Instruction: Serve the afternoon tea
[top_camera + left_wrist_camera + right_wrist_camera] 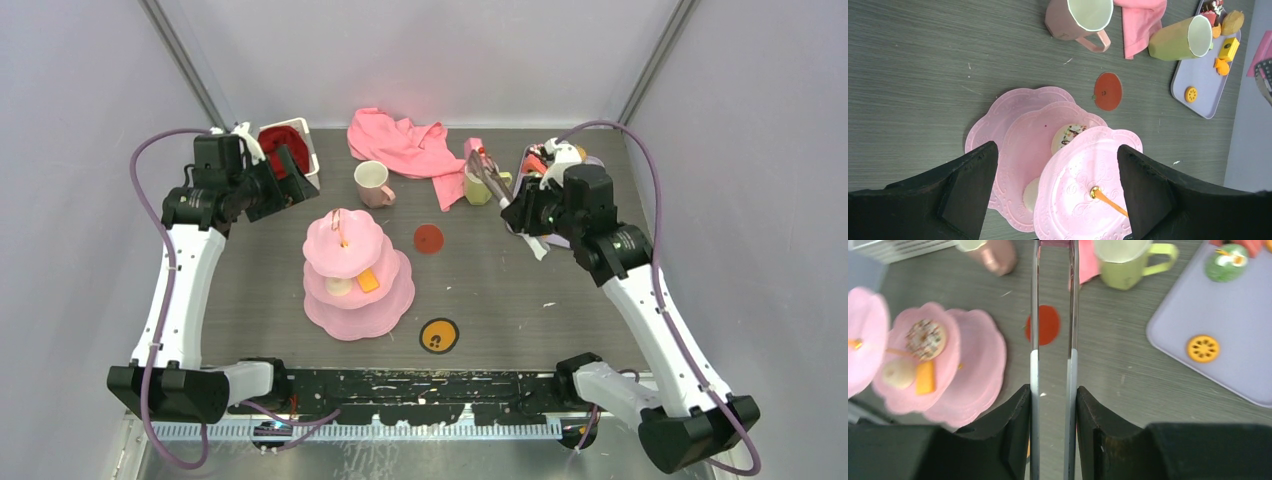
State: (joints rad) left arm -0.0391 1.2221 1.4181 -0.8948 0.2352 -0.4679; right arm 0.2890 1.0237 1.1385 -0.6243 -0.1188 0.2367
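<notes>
The pink three-tier cake stand (355,270) stands mid-table. Its middle tier carries a sprinkled donut (924,339), a cream round pastry (897,372) and an orange block (925,377). My left gripper (1057,149) hangs open high to the back left of the stand, nothing between its fingers. My right gripper (1053,390) is shut on metal tongs (1034,315), which point toward the yellow-green mug (478,190); their tips run out of the wrist view. The pale pink mug (372,183) stands behind the stand.
A lilac tray (1228,315) at the back right holds an orange slice (1202,348) and other toy foods. A pink cloth (405,145) lies at the back, a white basket with red cloth (285,145) back left. A red disc (428,239) and an orange disc (438,336) lie on the table.
</notes>
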